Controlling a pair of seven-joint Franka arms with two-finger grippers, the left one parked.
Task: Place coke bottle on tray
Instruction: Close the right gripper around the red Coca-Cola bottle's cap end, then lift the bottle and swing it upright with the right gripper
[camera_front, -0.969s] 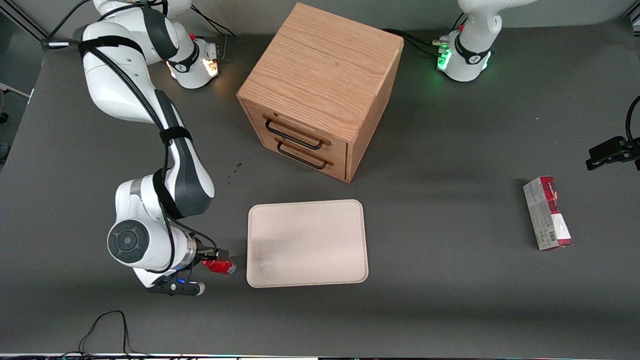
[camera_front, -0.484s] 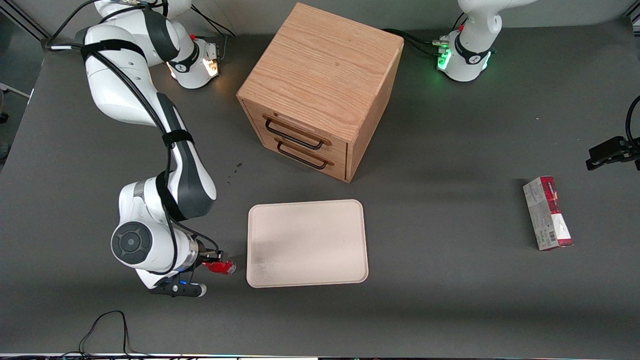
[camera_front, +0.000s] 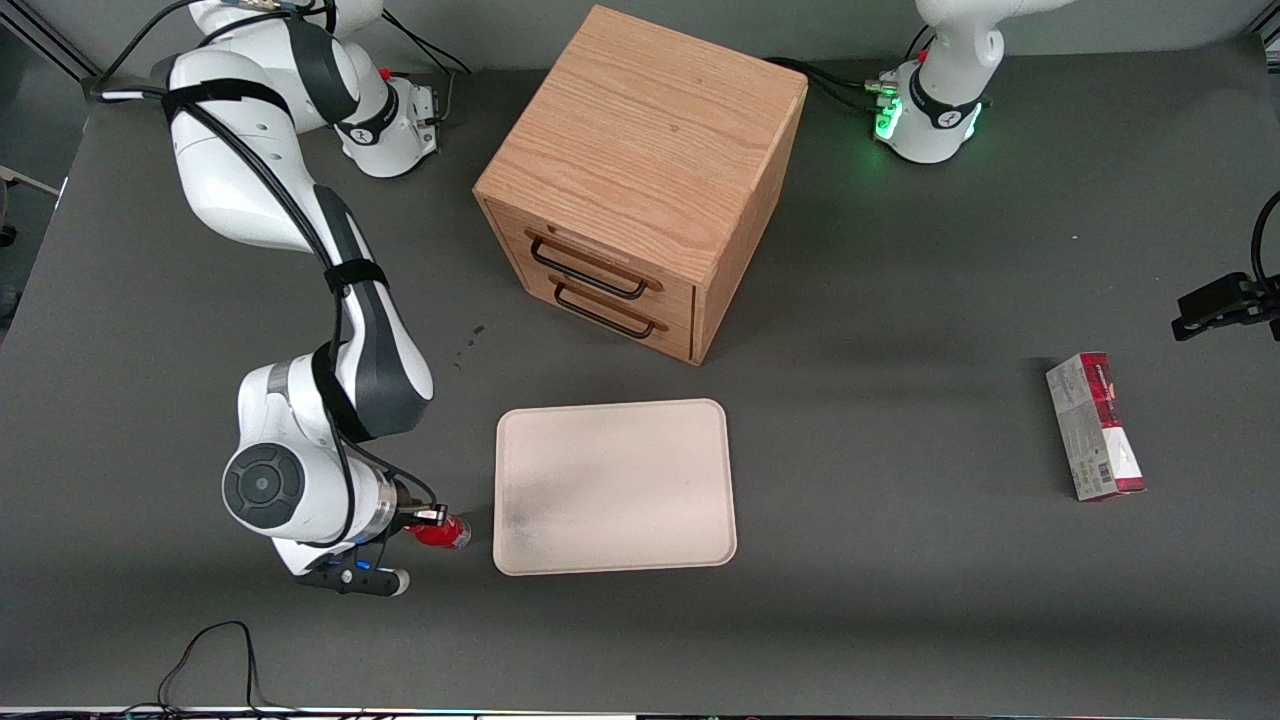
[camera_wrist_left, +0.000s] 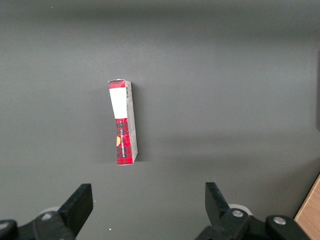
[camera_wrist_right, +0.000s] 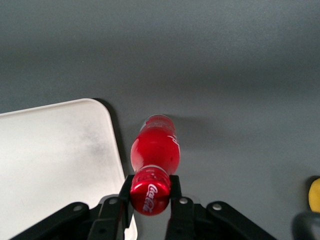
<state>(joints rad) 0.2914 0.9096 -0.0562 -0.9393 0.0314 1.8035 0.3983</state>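
- Red coke bottle (camera_wrist_right: 155, 150) sits in the gripper (camera_wrist_right: 150, 192) — fingers (camera_wrist_right: 174, 187) closed tight on the neck just under the cap, one either side.
- Front view: gripper (camera_front: 432, 518) and bottle (camera_front: 441, 532) are just beside the tray's (camera_front: 615, 485) short edge toward the working arm's end, near the tray corner closest to the front camera. Bottle not over the tray yet; it looks low, whether it touches the table I can't tell.
- Wrist view shows the tray rim (camera_wrist_right: 112, 130) right next to the bottle body, narrow strip of grey table between.
- Step in hand, by my read: carry the gripped bottle sideways onto the tray.
- To do it well — raise enough that the clear base passes over the low rim, otherwise it could catch and twist in the fingers.
- Go well inside the rim, toward the bare middle, not the edge.
- Grip is on the neck only, so the body may swing; move smooth, lower until the base rests, then open.
- Yellow lump (camera_wrist_right: 314, 194) close by, wooden drawer cabinet (camera_front: 640, 180) and carton (camera_front: 1095, 425) well apart — neither is in the path.
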